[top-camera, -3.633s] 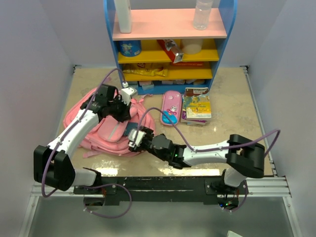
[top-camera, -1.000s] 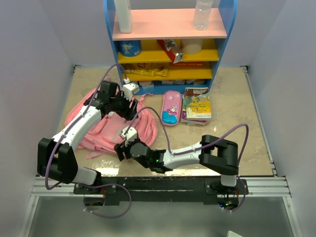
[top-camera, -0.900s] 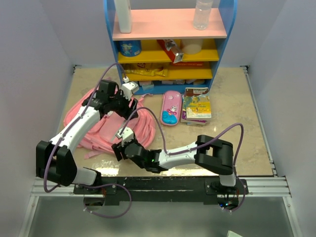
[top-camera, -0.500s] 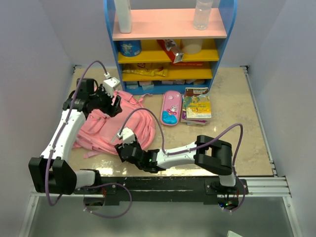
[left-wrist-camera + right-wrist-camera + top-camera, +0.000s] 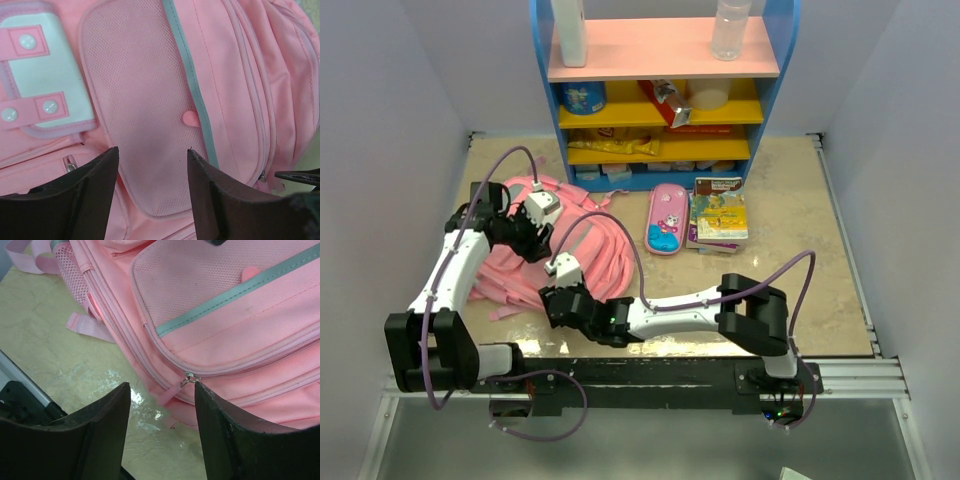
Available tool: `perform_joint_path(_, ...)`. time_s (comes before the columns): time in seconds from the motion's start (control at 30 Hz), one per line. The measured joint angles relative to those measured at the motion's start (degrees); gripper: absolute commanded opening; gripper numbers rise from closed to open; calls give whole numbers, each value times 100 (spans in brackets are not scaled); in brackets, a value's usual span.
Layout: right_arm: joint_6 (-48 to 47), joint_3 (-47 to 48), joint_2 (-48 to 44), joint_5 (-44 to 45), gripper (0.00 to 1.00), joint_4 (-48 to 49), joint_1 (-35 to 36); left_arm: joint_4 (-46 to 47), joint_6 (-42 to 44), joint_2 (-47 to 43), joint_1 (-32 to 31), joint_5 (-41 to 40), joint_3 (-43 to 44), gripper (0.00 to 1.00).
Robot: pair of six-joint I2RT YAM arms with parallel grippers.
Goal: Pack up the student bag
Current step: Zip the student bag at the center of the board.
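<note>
The student bag lies flat on the table's left half, pink with a grey zip strip and a white patch. My left gripper hovers open over its mesh front pocket, nothing between the fingers. My right gripper stands open at the bag's near edge. A metal zip pull with a pink tab sits just inside its right finger, not gripped. The bag's zips look shut.
A blue, pink and yellow shelf unit with bottles and snacks stands at the back. A pink-and-blue pencil case and a stack of books lie right of the bag. Loose pink straps trail onto the beige tabletop.
My left gripper has left the bag's upper right corner, swung left and come down over its front pocket. The right gripper has slid left along the near edge. The bag has shifted slightly.
</note>
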Motion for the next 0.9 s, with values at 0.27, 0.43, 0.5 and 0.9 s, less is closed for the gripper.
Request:
perform_joint_path(0.27,575,481,385,72,55,-623,22,-61,201,-9,87,157,-96,60)
perform_joint_path(0.43,756,507,595,155,49,-704,26,-98,223,-101,92,223,-96,61)
perform_joint_path(0.5,802,507,592,219,38,-697,28,-127,254,-173,92,258,-96,62)
perform_joint_path(0.9,793,496,590,328,0,-702,31,-433,542,-328,118,321,-96,74)
